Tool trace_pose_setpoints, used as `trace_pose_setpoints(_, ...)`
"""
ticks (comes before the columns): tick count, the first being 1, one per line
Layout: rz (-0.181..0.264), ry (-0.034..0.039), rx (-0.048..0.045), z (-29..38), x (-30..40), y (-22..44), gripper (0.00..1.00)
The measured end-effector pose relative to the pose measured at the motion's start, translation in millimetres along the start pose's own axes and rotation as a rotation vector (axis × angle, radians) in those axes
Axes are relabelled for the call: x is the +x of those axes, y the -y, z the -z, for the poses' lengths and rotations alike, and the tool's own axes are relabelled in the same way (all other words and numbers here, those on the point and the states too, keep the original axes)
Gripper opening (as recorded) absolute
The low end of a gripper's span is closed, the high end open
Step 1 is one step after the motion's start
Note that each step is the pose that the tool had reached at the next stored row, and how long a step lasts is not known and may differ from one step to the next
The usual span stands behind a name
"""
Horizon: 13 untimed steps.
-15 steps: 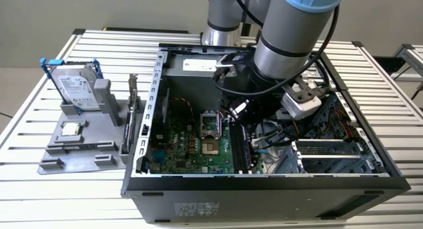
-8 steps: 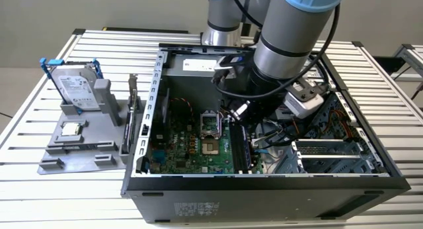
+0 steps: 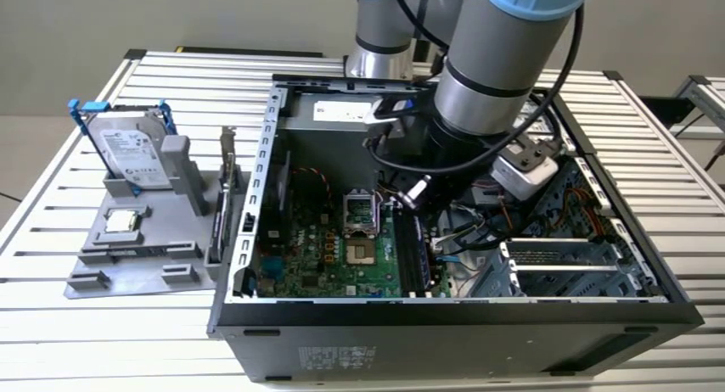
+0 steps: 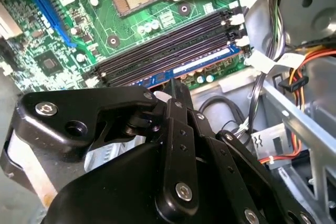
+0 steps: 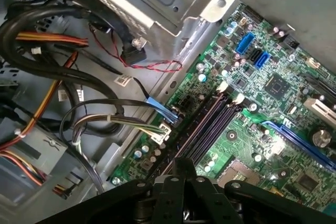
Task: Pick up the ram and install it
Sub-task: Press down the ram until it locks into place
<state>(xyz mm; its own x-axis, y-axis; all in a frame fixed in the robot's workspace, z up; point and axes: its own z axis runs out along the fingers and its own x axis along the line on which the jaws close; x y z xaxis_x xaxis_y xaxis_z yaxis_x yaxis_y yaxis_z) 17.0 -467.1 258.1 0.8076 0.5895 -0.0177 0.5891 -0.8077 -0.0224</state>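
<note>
The gripper (image 4: 176, 85) is down inside the open computer case (image 3: 453, 311), its black fingers pinched shut on nothing above the ram (image 4: 202, 66), right over the memory slots (image 4: 168, 53) of the green motherboard (image 3: 328, 256). The ram sits below the fingertips as a thin blue-edged strip, its long axis lying along the slots, in the outermost one nearest the cables (image 5: 105, 121). Farther off, at the bench's edge on the exterior view's left, a grey holder (image 3: 136, 239) carries a hard drive (image 3: 131, 150).
</note>
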Motion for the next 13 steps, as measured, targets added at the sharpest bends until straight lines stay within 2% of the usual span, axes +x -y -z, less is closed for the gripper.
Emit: trace_pose_setpoints(13,0.144,0.0035,-0.0023,-0.1,0.2,0.8,0.0)
